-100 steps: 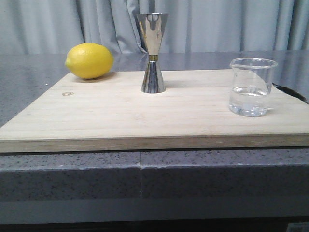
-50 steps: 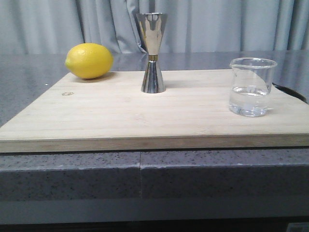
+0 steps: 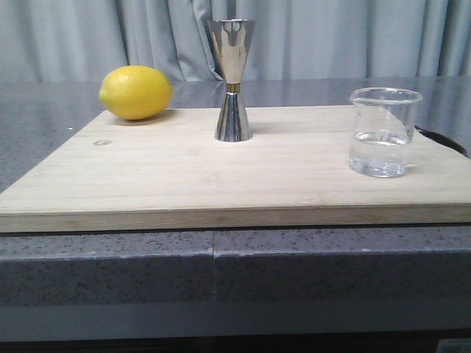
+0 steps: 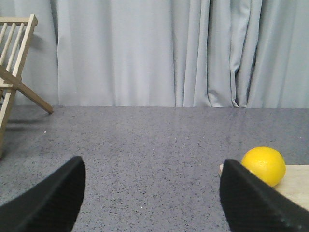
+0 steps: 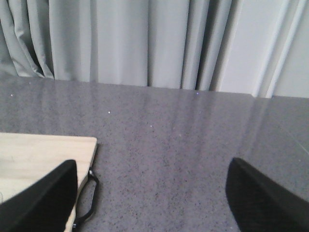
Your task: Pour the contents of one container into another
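The glass beaker (image 3: 385, 132) stands upright near the right edge of the wooden board (image 3: 221, 176), holding a little clear liquid. The steel jigger (image 3: 233, 79) stands upright toward the board's far edge, about mid-width, well apart from the beaker. Neither container shows in either wrist view, so neither lies between any fingers.

The left gripper (image 4: 152, 193) has its fingers (image 4: 53, 203) spread wide, holding nothing, over the grey speckled surface (image 4: 145, 145); a lemon (image 4: 263, 165) sits at the board's corner just beyond one finger. The right gripper (image 5: 152, 193) is likewise spread wide and empty (its fingers (image 5: 263, 198) frame only bare surface), with the board's corner and a black loop (image 5: 87, 200), possibly a cord or handle, beside one finger.

A wooden rack (image 4: 14, 63) stands off to the side in the left wrist view, and grey curtains (image 3: 331, 37) hang behind.
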`<state>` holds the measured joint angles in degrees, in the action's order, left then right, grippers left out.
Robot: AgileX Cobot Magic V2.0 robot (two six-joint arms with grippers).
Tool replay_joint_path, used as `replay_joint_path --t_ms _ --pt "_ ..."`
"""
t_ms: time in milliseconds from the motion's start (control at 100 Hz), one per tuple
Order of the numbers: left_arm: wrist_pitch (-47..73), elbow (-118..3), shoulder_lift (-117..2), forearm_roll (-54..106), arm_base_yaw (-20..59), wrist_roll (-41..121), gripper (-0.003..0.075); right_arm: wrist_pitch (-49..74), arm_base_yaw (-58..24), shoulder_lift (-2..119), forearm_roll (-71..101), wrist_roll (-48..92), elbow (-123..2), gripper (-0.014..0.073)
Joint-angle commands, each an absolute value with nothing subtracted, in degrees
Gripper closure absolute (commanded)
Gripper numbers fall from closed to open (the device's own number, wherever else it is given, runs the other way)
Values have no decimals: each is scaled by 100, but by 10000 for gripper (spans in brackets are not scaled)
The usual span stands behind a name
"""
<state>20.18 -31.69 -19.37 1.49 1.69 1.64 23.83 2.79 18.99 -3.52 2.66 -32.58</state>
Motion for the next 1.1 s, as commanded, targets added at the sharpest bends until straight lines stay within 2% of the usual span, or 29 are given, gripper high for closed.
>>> replay_joint_path --t_ms 0,290,820,1090 --pt "2020 -3612 -2169 216 155 173 159 2292 269 2138 -291 273 -3609 -6" --pt "4007 -4832 -3410 787 155 1347 167 3482 269 2821 -166 273 -4190 -6" --pt "4602 -5041 -6083 5988 155 7075 167 3394 269 3179 -143 273 -4217 -6" --pt "5513 -5041 -7250 8009 155 9423 167 3360 269 3179 -143 273 -4217 -6"
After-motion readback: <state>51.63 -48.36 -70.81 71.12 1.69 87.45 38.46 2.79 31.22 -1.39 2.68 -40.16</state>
